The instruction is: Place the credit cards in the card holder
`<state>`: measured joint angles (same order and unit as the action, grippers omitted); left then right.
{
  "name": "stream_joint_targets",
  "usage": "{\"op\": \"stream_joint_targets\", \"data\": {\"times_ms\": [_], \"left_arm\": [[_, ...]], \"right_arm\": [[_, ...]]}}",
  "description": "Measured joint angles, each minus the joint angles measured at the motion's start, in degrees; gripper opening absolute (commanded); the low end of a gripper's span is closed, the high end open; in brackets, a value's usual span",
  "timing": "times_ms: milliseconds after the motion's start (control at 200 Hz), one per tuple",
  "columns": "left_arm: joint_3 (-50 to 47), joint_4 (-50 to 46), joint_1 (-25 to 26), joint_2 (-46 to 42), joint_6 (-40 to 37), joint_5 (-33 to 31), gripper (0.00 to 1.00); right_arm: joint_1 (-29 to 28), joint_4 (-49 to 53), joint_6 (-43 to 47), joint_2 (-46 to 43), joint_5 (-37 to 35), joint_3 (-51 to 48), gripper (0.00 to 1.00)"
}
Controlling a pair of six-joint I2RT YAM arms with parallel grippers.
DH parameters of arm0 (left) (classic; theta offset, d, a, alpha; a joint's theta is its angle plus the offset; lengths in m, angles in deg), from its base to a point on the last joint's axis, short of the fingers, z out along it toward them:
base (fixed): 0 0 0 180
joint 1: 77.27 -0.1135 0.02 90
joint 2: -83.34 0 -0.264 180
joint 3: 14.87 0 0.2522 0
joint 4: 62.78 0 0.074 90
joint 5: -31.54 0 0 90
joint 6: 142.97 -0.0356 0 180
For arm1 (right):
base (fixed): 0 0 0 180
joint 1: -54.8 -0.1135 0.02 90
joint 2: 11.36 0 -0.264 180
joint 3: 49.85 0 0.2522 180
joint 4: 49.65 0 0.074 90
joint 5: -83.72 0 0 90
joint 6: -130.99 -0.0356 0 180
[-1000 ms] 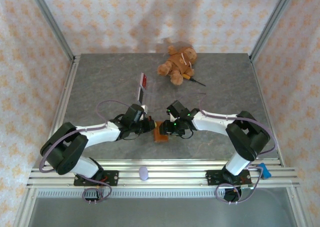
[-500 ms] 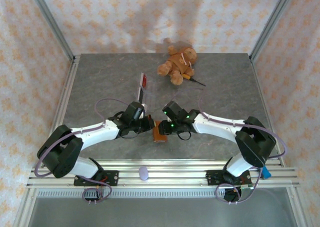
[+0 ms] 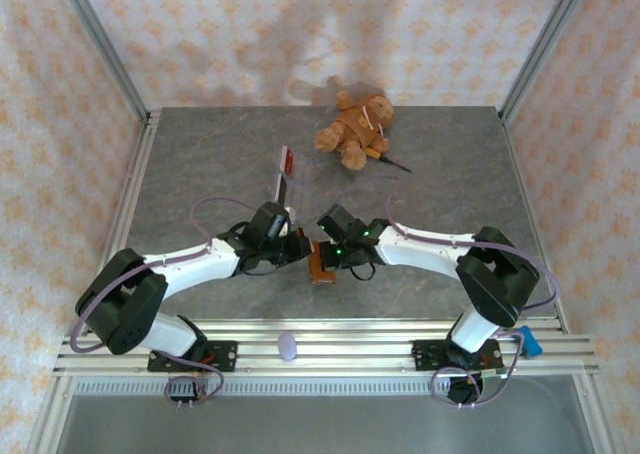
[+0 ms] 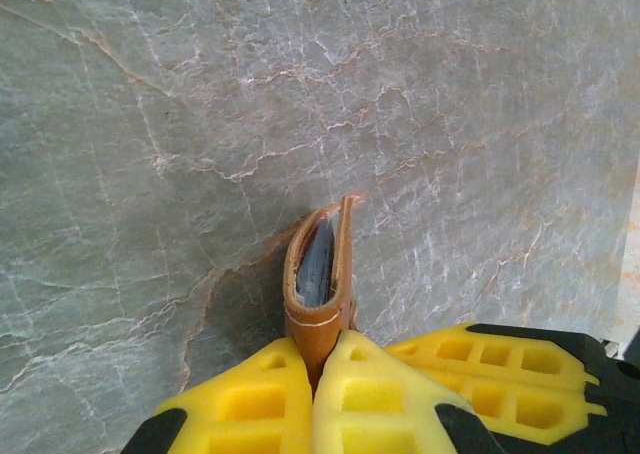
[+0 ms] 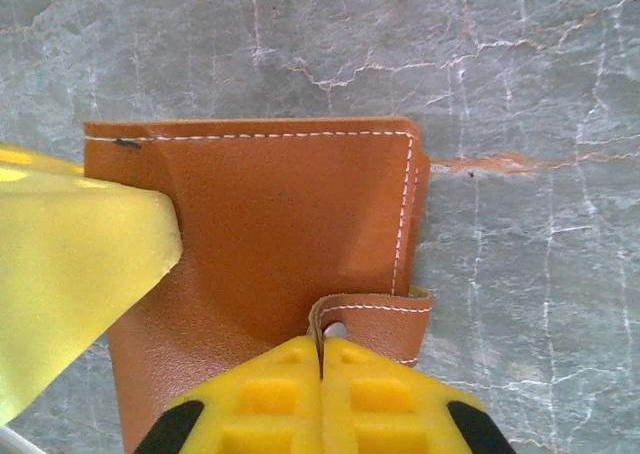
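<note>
The brown leather card holder point(image 3: 320, 263) stands on edge between both grippers at the table's middle front. My left gripper point(image 4: 322, 359) is shut on its folded end. Edge-on in the left wrist view, the holder point(image 4: 345, 259) gapes a little, with a grey-blue card point(image 4: 317, 264) inside. My right gripper point(image 5: 320, 352) is shut on the holder's snap strap point(image 5: 375, 314), against the holder's flat side point(image 5: 270, 214). A left finger point(image 5: 70, 264) touches that side. Two credit cards, one red point(image 3: 287, 161) and one dark point(image 3: 284, 186), lie on the table behind the left gripper point(image 3: 303, 248).
A brown teddy bear point(image 3: 355, 129) lies at the back middle with a small screwdriver point(image 3: 388, 158) beside it. A purple object point(image 3: 288, 347) sits on the front rail. Metal frame posts and patterned walls bound the grey marble table point(image 3: 450, 184).
My right gripper has closed from open onto the holder's strap and risen slightly. The left gripper has kept its grip on the holder.
</note>
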<state>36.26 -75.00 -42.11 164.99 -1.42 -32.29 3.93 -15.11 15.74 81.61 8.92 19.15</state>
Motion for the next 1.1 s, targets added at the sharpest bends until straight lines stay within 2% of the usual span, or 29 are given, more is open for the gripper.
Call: {"op": "stream_joint_targets", "data": {"times_ms": [105, 350, 371, 426, 516, 851, 1096], "left_arm": [[0.04, 0.07, 0.02, 0.02, -0.13, -0.02, 0.00], [1.29, -2.43, 0.00, 0.02, -3.17, -1.29, 0.00], [1.29, -2.43, 0.00, 0.02, -3.45, -1.31, 0.05], [1.38, -2.45, 0.00, 0.13, -4.20, -1.29, 0.29], [2.12, -3.08, 0.00, 0.85, -4.98, -1.31, 0.40], [5.99, -6.34, -0.02, 3.26, -8.02, -1.29, 0.43], [6.91, -8.74, -0.33, 3.28, -8.72, -1.03, 0.45]], "right_arm": [[-0.24, 1.38, 0.00, -0.72, -2.64, 0.22, 0.00], [0.46, 8.37, -1.01, -4.20, -13.66, -0.26, 0.00], [0.52, 8.50, -1.07, -4.57, -14.01, -0.55, 0.00], [0.57, 8.72, -1.07, -5.86, -14.32, -1.40, 0.00], [0.68, 9.27, -1.05, -8.11, -14.25, -2.01, 0.00], [0.50, 8.90, 0.68, -19.89, -6.69, -2.54, 0.00], [0.39, 6.23, 0.46, -20.48, -2.43, -2.54, 0.00]]}}
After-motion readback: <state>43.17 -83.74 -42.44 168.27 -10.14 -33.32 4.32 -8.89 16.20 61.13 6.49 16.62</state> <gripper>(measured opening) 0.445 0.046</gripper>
